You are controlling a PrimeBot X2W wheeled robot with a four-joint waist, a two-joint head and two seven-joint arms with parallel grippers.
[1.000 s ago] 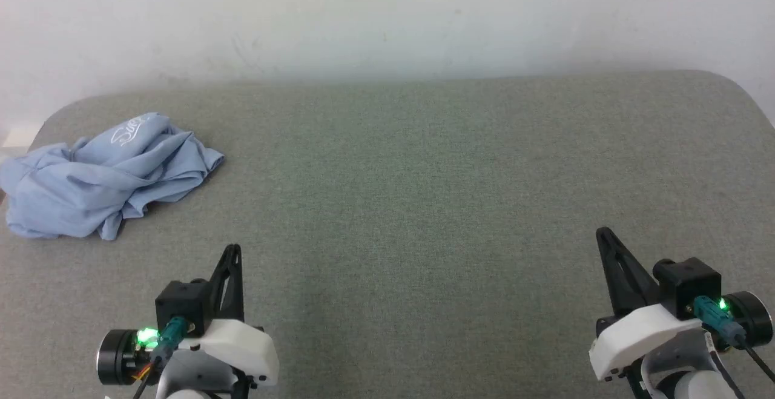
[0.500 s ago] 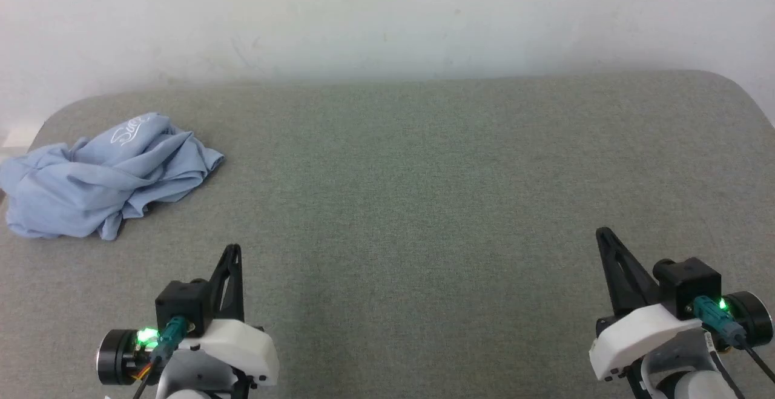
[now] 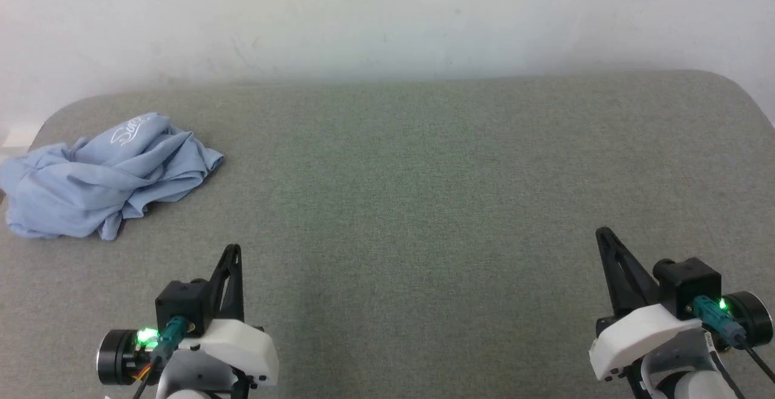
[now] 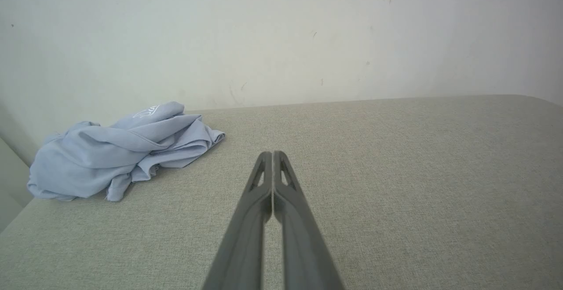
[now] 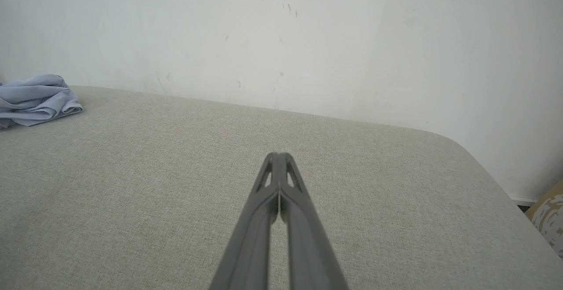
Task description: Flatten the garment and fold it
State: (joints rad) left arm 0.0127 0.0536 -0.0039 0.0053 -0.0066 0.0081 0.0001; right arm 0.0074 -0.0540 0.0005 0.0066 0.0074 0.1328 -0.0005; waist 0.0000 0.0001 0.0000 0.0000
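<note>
The garment (image 3: 103,178) is a light blue shirt lying crumpled in a heap at the far left of the grey padded table, white script showing on its top fold. It also shows in the left wrist view (image 4: 118,153) and at the left edge of the right wrist view (image 5: 35,100). My left gripper (image 3: 233,250) hovers near the front left, shut and empty, well short of the heap; its fingertips (image 4: 272,154) press together. My right gripper (image 3: 602,232) sits at the front right, shut with nothing in it, far from the shirt (image 5: 277,156).
The grey fabric table (image 3: 424,175) has rounded far corners and stands against a white wall (image 3: 387,17). Its left edge runs just beside the garment. A patterned object (image 5: 550,219) sits on the floor beyond the table's right edge.
</note>
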